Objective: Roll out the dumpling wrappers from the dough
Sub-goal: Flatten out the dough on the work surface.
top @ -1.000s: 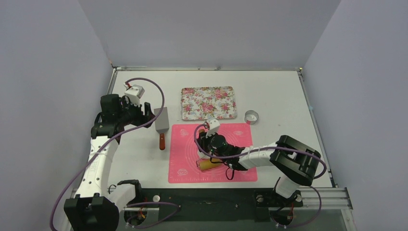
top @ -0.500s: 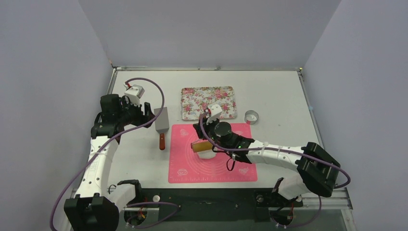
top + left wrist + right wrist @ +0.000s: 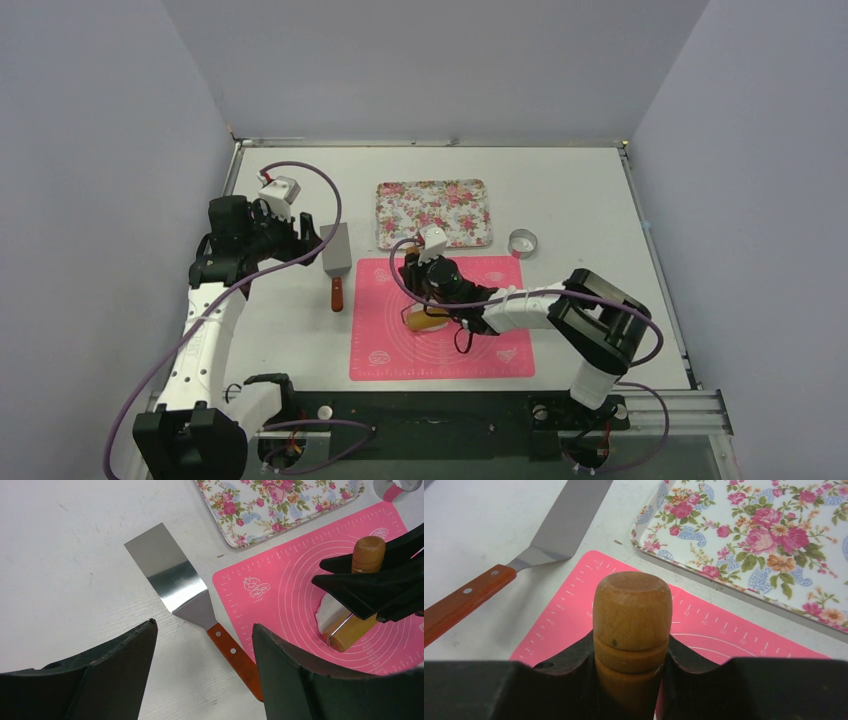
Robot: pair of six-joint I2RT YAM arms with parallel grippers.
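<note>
On the surface (image 3: pixel 580 200), your rolling pin (image 3: pixel 367 552) has come back nearward across the pink mat (image 3: pixel 500 355) after a far stroke. The dough (image 3: pixel 331 612), under it left of the mat's middle, is mid-flattening. Right jaws clamp the pin; left jaws stand apart, empty. Open mat lies rightward; the floral tray (image 3: pixel 392 190) and spatula (image 3: pixel 172 580) crowd its far and left edges.

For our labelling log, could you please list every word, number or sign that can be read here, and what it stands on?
Pink mat, edge ruler: small numbers beside the ticks, too blurred to read reliably.
Emblems printed on the mat: any lettering is too small to read.
Floral tray, spatula, rolling pin, metal ring: no text visible.
</note>
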